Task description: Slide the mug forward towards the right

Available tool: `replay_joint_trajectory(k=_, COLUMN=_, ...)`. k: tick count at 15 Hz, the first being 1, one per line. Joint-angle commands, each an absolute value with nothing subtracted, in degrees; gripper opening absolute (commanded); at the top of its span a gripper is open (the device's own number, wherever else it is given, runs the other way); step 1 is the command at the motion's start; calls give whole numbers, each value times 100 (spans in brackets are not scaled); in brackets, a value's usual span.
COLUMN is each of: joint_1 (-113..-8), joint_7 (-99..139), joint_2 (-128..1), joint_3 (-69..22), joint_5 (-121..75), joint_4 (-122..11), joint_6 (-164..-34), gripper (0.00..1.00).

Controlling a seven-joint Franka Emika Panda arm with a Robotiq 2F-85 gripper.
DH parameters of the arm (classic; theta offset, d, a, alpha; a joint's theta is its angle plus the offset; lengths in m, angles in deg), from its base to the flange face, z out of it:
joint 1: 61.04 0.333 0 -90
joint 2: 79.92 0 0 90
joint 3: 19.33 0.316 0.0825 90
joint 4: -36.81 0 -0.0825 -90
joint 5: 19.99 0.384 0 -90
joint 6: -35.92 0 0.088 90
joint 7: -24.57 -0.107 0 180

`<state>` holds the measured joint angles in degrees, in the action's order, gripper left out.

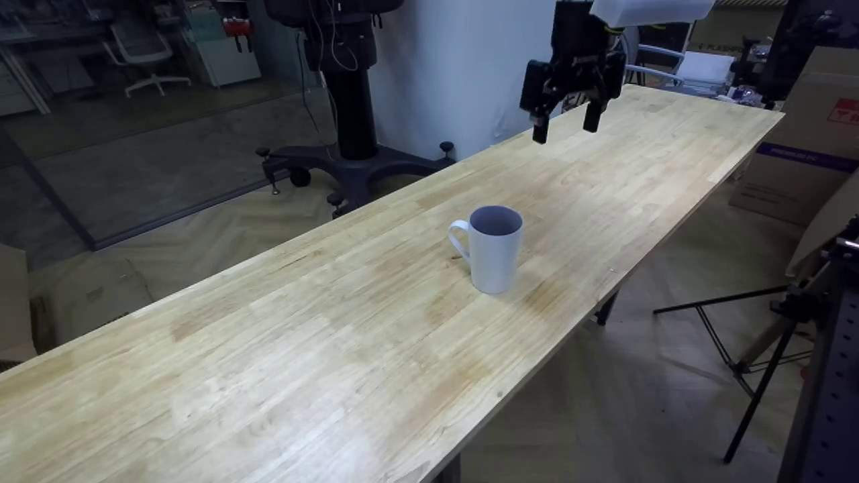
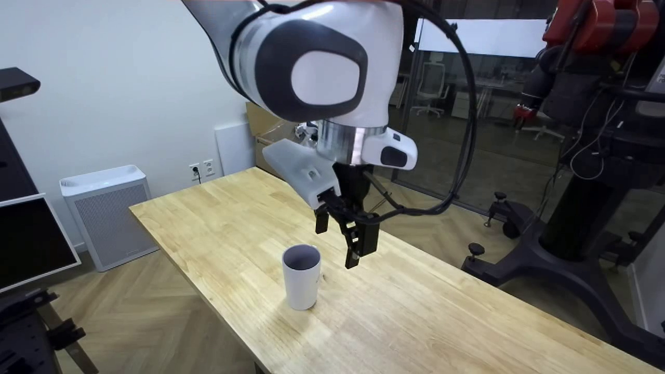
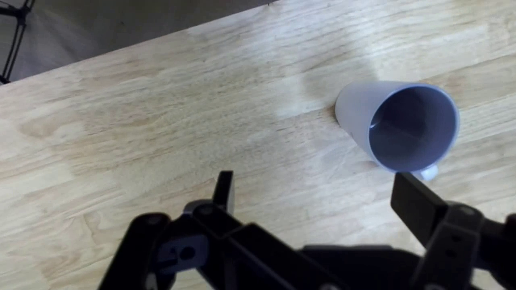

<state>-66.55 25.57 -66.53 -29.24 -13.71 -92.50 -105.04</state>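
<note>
1. White cylindrical mug (image 1: 493, 265), bluish-grey inside: upright, below the black two-fingered gripper (image 2: 337, 241) and off to one side, handle (image 3: 429, 173) turned its way, untouched.
2. Gripper spread, grasping nothing; held high, probably to clear the mug before descending.
3. Pale wooden bench (image 1: 268, 335) under both; flat top should suit sliding.

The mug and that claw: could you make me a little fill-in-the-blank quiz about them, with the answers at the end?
The mug stands ____ on the table, not tipped over.
With a wide gap between its fingers, the claw is ____ rather than shut.
Between those fingers, the claw holds ____.
The colour of the fingers is ____.

Missing words: upright; open; nothing; black.
</note>
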Motion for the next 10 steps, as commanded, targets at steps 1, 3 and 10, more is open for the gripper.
replay_joint_trajectory(k=1, joint_1=-6629, joint_7=2207, joint_2=-5935, joint_3=-2742, joint_5=-1567, joint_4=-8540, joint_6=-9991, gripper=100)
replay_joint_trajectory(k=3, joint_1=-6587, joint_7=2294, joint_2=-5679, joint_3=-2596, joint_5=-1546, joint_4=-8380, joint_6=-9992, gripper=100)
replay_joint_trajectory(k=10, joint_1=-6520, joint_7=2317, joint_2=-5556, joint_3=-2463, joint_5=-1643, joint_4=-8462, joint_6=-10259, gripper=100)
